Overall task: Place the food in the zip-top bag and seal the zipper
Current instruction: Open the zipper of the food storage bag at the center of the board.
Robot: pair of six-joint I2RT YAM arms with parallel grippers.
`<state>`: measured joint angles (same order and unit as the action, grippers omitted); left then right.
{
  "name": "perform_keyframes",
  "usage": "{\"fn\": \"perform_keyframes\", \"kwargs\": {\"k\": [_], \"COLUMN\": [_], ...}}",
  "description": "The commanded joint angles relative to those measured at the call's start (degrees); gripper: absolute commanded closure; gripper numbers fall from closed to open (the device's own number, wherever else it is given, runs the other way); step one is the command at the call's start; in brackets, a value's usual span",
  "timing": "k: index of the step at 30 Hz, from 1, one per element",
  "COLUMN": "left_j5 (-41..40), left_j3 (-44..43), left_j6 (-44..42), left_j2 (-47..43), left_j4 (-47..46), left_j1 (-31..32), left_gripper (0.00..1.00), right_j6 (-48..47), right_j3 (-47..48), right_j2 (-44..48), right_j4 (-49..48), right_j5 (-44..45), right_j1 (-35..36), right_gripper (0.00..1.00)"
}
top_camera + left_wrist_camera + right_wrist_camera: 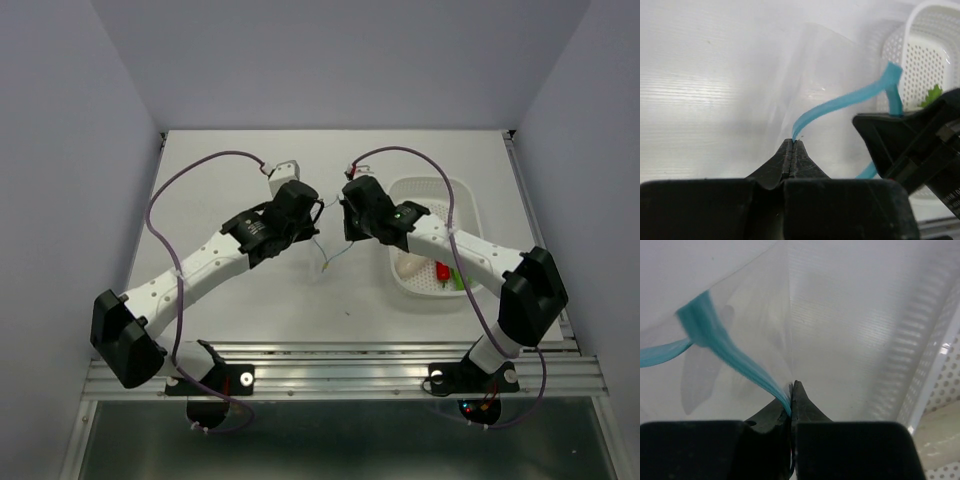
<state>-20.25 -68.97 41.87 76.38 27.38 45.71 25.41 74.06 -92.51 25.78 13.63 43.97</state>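
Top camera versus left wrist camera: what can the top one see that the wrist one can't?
Only the top camera shows the left arm and right arm whole, and the red chili lying in the basket. Only the left wrist camera shows, up close, the left gripper pinched shut on the blue strip of the clear bag. Both show the white basket and the table.

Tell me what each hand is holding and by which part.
Both hold the zip-top bag by its zipper: the left hand pinches the blue strip partway along, and the right hand pinches it at another spot.
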Motion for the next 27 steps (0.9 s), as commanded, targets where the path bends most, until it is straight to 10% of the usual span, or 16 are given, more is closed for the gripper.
{"fn": "perform_keyframes", "kwargs": {"k": [1,15,24,27], "left_j5": [-8.14,-15.35,1.97,3.63], "left_j3": [-2.84,-4.33,0.86,0.68], "left_j6": [1.64,-3.71,-13.92,-13.04], "left_j2": [0.00,-1.93,-7.21,-5.11], "left_j4": [7.25,14.46,-0.13,-1.62], "left_j1": [-4.73,-13.99,-10.56,-7.49], "left_gripper": [1.00,1.00,1.00,1.00], "right_j6": [-1.06,-10.99,-14.69,-12.59], "right_j3": [3.37,4.77,4.24,5.83], "right_j2": [0.75,4.62,2.78,1.19], "right_j4": [7.78,11.66,7.62,5.52], "right_j5": [12.54,20.03,9.67,4.93], "right_j1": [-0.10,-3.80,-3.80,-3.80], "right_gripper": [0.99,0.99,0.99,0.85]}}
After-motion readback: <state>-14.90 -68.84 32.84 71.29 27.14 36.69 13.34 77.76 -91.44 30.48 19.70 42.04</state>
